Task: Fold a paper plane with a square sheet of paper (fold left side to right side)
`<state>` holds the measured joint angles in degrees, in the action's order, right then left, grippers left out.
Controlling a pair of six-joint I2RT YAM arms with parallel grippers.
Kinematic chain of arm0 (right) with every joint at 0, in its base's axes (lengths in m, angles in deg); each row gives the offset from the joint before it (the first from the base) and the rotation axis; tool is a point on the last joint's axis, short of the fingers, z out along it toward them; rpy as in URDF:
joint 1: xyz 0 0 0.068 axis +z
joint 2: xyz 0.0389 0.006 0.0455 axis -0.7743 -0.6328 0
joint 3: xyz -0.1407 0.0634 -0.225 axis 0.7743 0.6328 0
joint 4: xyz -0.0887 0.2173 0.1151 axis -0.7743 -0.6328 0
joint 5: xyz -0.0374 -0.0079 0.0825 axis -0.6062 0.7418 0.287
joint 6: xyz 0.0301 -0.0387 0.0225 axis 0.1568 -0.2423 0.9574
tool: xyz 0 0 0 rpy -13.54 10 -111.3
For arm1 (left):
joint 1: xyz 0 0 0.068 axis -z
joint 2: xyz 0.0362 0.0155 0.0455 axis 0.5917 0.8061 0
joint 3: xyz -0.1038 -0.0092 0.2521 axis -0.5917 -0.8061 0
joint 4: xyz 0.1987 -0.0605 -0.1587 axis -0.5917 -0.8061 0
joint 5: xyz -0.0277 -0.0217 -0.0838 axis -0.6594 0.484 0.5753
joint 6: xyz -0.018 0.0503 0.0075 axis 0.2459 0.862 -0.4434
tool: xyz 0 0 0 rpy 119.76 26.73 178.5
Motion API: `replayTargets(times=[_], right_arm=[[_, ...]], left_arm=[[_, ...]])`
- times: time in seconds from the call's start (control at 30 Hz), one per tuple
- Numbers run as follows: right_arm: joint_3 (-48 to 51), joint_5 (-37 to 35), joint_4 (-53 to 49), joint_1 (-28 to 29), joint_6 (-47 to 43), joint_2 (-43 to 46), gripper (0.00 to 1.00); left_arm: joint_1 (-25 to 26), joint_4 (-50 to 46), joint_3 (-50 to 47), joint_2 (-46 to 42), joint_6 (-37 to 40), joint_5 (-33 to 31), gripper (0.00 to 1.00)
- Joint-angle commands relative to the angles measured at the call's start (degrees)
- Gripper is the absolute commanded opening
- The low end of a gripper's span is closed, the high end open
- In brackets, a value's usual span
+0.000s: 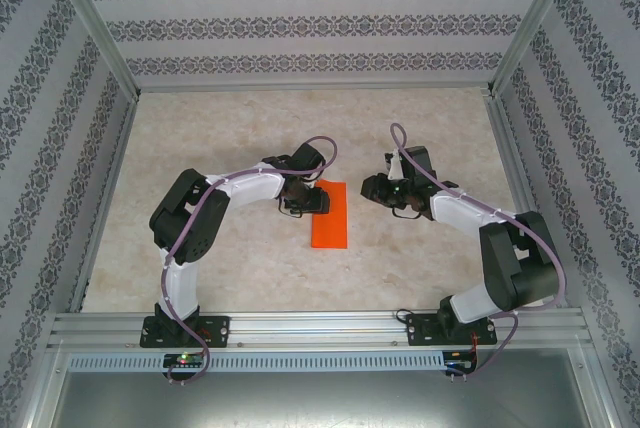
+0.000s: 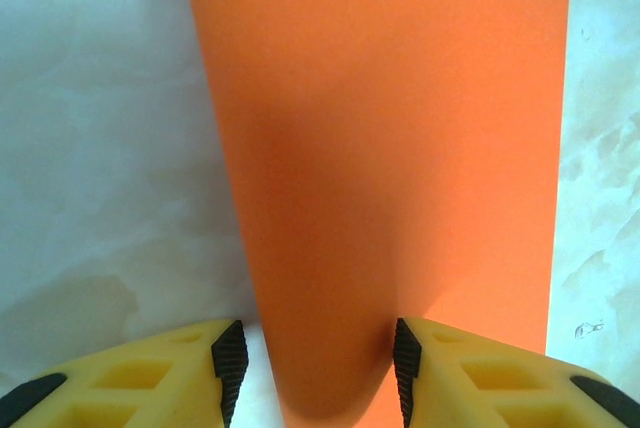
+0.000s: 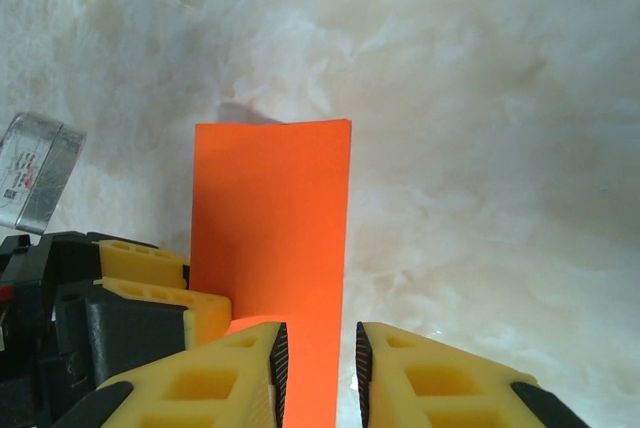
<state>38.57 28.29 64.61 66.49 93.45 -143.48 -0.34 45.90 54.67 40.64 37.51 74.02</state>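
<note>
Your left end effector [image 2: 314,363] is released, its jaws spread wide to either side of the square sheet of paper [image 2: 380,128] and gripping nothing visible. Your right end effector [image 3: 318,363] is drawn in to a narrow gap above the bare table to the right of the sheet; it holds nothing. The sheet lies flat mid-surface [image 1: 250,138] between the two arms. It is a narrow rectangle, so the left-to-right fold looks done, with nose and wing folds seemingly left. Its long axis runs almost straight from the arms' side toward the far wall.
</note>
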Motion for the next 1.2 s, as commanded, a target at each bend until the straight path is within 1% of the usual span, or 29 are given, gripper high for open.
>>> replayTargets(times=[0.0,0.4,0.83,1.17], right_arm=[[1.13,-0.90,-1.68,-0.84,-1.47,1.36,0.27],[1.38,-0.42,-1.47,-0.91,-1.52,1.31,0.27],[1.60,-0.09,-1.49,-1.03,-1.59,1.28,0.28],[1.68,-0.09,-1.53,-0.96,-1.55,1.53,0.28]], left_arm=[[1.76,-0.09,-0.41,4.46,1.55,-0.84,0.48],[1.76,-0.35,-0.49,4.36,0.69,-2.07,0.43],[1.76,-0.26,-0.49,4.46,0.87,-1.72,0.43],[2.11,-0.43,0.02,4.90,1.15,-1.43,0.45]])
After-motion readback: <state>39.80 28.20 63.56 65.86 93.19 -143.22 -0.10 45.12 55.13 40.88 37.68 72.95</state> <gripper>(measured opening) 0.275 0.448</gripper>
